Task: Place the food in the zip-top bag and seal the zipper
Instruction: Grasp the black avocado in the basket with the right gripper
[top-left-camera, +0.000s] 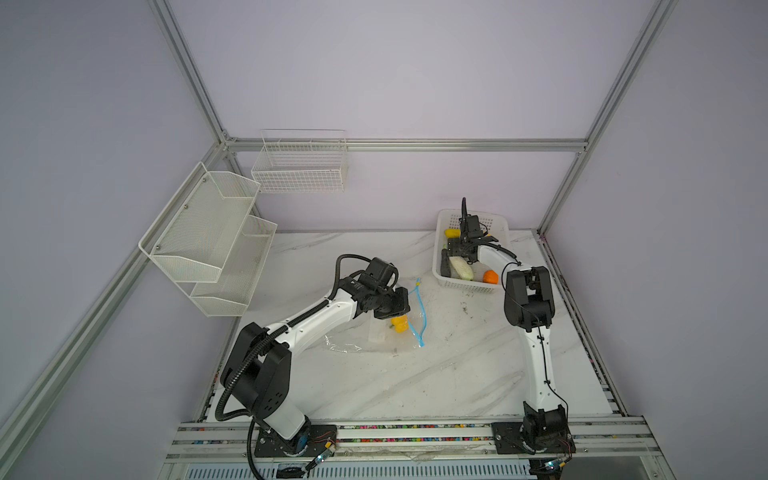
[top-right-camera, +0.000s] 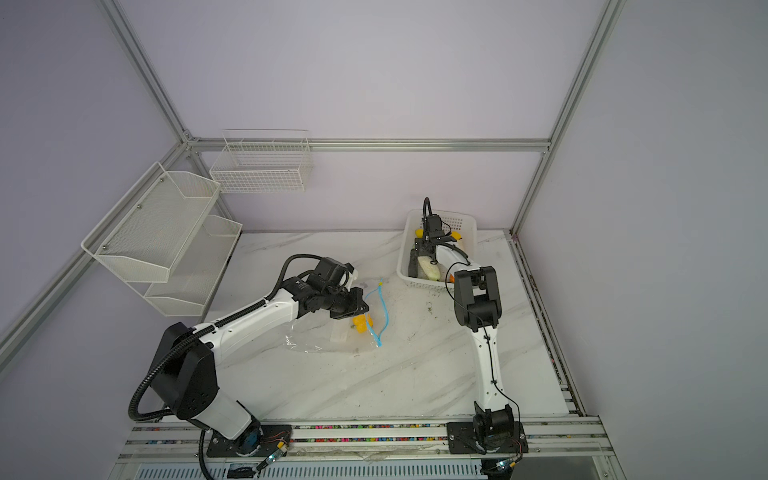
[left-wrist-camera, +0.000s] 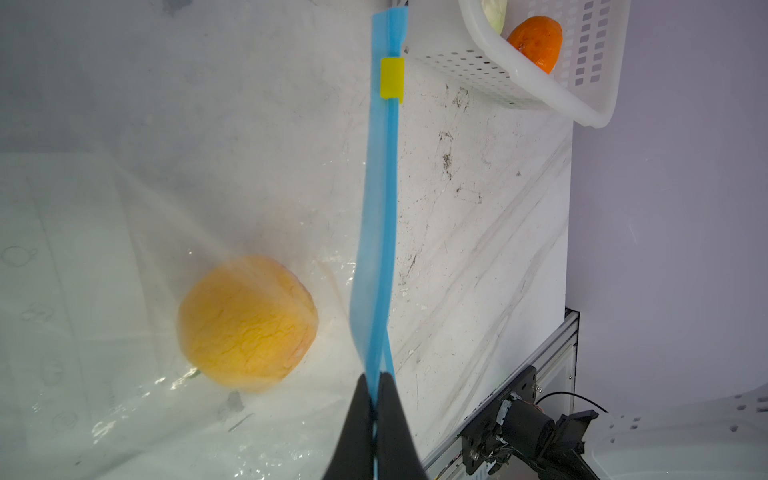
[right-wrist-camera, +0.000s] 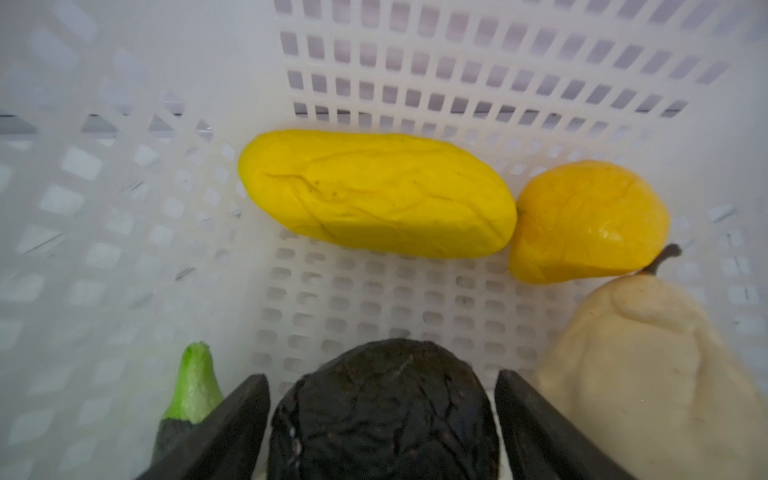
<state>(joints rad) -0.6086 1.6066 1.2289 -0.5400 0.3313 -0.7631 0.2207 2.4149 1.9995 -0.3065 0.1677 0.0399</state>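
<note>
The zip-top bag (top-left-camera: 357, 345) (top-right-camera: 316, 343) lies flat on the bench (top-left-camera: 415, 395), near its middle, mouth turned toward the right arm. Its zipper (top-left-camera: 423, 316) (left-wrist-camera: 380, 208) is a light-blue strip; both top views show it lifted off the bench at one point and bowed. Only the left wrist view shows why: the left end effector (left-wrist-camera: 374, 378) is clenched on the strip, its two dark fingers pinching it. That view also shows the yellow slider (left-wrist-camera: 392, 79) at the strip's far end, away from the pinch. One yellow-orange piece (top-left-camera: 400, 324) (left-wrist-camera: 247, 324) sits inside the bag, close behind the zipper and blurred by the plastic. The remaining food is in the white perforated basket (top-left-camera: 465, 286) (right-wrist-camera: 498, 62) at the bench's far right corner. The top views show an orange piece, a white piece, a yellow piece and a long dark piece there, while the arm hides others. The right wrist view shows a long yellow piece (right-wrist-camera: 374, 193), a round yellow piece (right-wrist-camera: 588, 220) touching it, a cream pear-shaped piece (right-wrist-camera: 648, 365), a green-tipped dark piece (right-wrist-camera: 193, 386) and a dark wrinkled piece (right-wrist-camera: 384, 415). The right end effector (right-wrist-camera: 382, 374) is lowered into the basket with its jaws set wide on either side of the dark wrinkled piece. Whether it grips that piece cannot be determined.
</note>
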